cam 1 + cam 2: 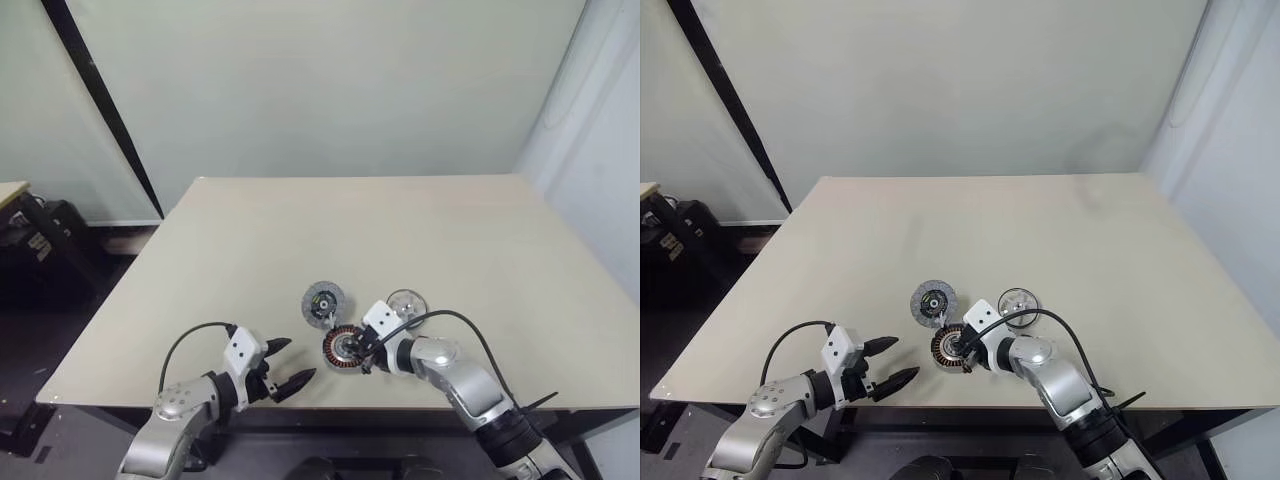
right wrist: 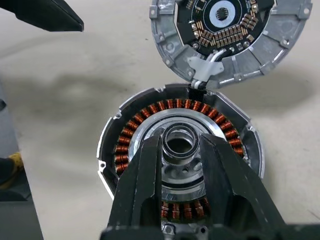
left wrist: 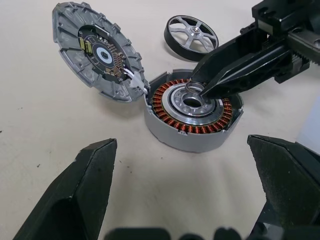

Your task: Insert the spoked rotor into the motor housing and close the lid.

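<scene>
Your right gripper is clamped on a small metal ring at the centre of the motor housing, low in the frame's middle. Your left gripper, fingers wide apart, hangs lower left. The lid lies just above the housing; the spoked rotor sits to its upper right.

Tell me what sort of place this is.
Probably a robot test room or lab: a plain beige table set against bare pale walls, holding only loose motor parts, the motor housing, its lid and the spoked rotor. Dark equipment cases sit on the floor nearby.
</scene>
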You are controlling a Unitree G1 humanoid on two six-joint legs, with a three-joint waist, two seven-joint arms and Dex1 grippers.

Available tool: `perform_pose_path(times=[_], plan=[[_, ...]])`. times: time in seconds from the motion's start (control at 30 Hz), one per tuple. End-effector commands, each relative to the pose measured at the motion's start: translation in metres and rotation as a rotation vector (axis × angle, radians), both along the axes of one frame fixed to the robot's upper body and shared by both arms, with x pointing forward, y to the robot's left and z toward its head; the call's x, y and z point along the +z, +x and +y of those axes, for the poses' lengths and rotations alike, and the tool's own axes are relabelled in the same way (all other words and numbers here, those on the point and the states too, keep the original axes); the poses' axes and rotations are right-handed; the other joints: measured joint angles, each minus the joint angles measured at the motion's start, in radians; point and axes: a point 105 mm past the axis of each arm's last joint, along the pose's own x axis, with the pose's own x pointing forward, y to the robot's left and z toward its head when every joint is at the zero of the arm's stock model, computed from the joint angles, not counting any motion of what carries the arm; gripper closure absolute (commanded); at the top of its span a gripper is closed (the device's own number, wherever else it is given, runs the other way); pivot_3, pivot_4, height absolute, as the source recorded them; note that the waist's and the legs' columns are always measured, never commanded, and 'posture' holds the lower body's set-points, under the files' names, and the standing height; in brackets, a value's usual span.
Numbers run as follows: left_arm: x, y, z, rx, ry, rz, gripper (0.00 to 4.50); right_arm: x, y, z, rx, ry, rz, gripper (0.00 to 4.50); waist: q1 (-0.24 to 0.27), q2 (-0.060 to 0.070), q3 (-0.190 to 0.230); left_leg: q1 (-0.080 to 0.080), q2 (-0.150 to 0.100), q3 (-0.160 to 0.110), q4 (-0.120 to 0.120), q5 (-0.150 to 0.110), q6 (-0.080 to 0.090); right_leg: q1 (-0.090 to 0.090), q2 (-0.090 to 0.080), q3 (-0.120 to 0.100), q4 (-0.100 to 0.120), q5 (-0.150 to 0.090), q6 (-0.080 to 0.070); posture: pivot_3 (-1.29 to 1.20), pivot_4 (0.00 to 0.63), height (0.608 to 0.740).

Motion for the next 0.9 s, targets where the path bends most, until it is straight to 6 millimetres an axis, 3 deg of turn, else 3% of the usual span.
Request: perform_pose_path(times=[0.03,0.9], plan=[[0.0098,0.0046,-0.0028,-0.015,0.002,-0.051,0.00,0.0104,0.0038,0.0053,0.012,0.022,-0.044,3.70,-0.001,0.000,0.000,0.000,0.000,0.000,0.000,0.000,0.000,0.000,0.000,0.000,0.000,0.000,0.000,0.00,0.000,0.740],[0.0088,0.0043,-0.0034,-0.013,0.001,-0.049,0.00,0.0021,0.0043,0.0059,0.008,0.006,-0.033,3.70,-0.002,0.000,0.000,0.000,0.000,0.000,0.000,0.000,0.000,0.000,0.000,0.000,0.000,0.000,0.000,0.00,0.000,0.740]])
